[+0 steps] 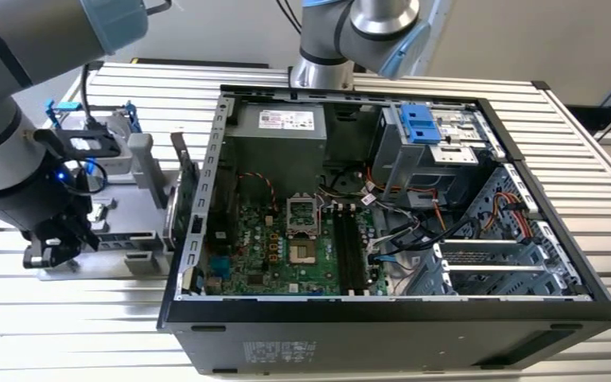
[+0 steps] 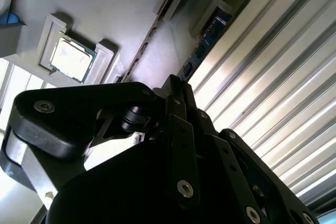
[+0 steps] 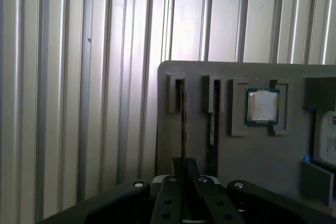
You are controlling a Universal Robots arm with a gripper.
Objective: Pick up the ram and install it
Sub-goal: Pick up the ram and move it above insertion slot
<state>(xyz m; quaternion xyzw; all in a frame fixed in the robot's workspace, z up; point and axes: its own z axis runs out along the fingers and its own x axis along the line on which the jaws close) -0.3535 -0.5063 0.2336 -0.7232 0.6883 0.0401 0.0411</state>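
At the exterior view's left, beside the open case (image 1: 391, 199), the tool (image 1: 56, 243) hangs low over a grey holder (image 1: 136, 239) on the ribbed desk (image 1: 72, 334). In both wrist views the ram (image 3: 182, 114) stands on edge in the holder's slot nearest its rim, its near end at the tool's tip. The tool is clenched on it.
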